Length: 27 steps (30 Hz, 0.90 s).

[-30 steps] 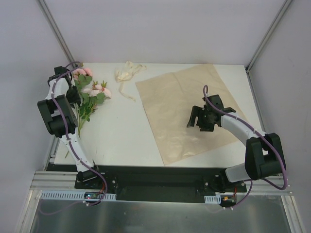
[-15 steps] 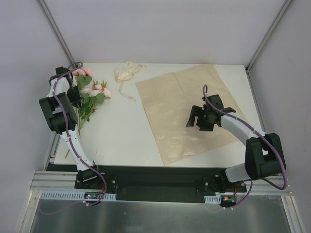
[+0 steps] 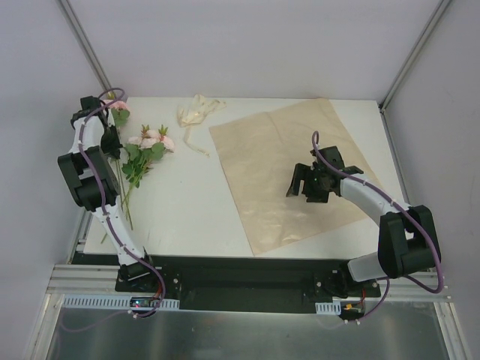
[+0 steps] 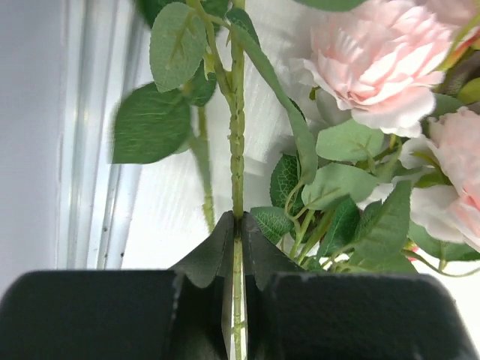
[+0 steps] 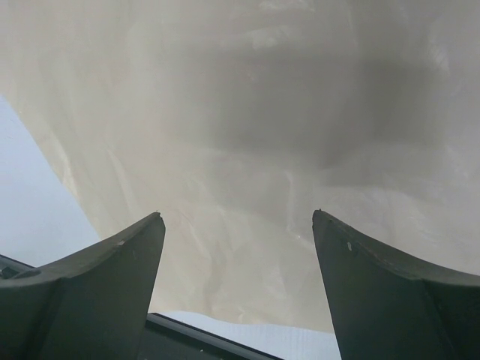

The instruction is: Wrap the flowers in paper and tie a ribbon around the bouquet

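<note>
The left end effector point(image 4: 238, 223) is clamped tight on a stem of the flowers point(image 3: 148, 141), well left of the paper point(image 3: 277, 150); the right end effector point(image 5: 238, 221) hangs wide open, empty, over it.

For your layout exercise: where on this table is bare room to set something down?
The widest bare table lies between the flowers and the paper, nearer than the ribbon. A narrow strip borders the paper's far right. The far-left corner is crowded by flowers and left gripper.
</note>
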Motion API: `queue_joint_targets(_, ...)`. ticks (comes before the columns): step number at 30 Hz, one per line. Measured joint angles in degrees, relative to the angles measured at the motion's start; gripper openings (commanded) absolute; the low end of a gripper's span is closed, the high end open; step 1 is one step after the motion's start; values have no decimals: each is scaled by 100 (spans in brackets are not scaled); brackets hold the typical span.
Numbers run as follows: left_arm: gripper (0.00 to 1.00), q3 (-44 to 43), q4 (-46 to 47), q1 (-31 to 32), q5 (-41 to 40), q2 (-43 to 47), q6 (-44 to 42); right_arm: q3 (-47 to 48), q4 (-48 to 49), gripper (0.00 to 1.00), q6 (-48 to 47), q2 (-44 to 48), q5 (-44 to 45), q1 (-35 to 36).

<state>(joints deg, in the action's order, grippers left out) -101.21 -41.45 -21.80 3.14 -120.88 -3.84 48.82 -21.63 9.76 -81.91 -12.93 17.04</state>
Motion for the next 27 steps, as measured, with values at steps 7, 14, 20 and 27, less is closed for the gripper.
queue_joint_targets(7, 0, 2, 7, 83, -544, 638, 105, 0, 2, 83, -2, -2, -11, 37)
queue_joint_targets(14, 0, -144, -42, 564, -1904, 975, 367, 0, 31, 83, -26, -42, -24, 48)
queue_joint_targets(20, 0, -562, -214, 1180, -2909, 1497, 874, 0, 37, 83, -151, -66, -2, 50)
queue_joint_targets(27, 0, -393, -332, 2052, -1443, 3147, 1836, 0, 44, 84, -433, 442, -197, 208)
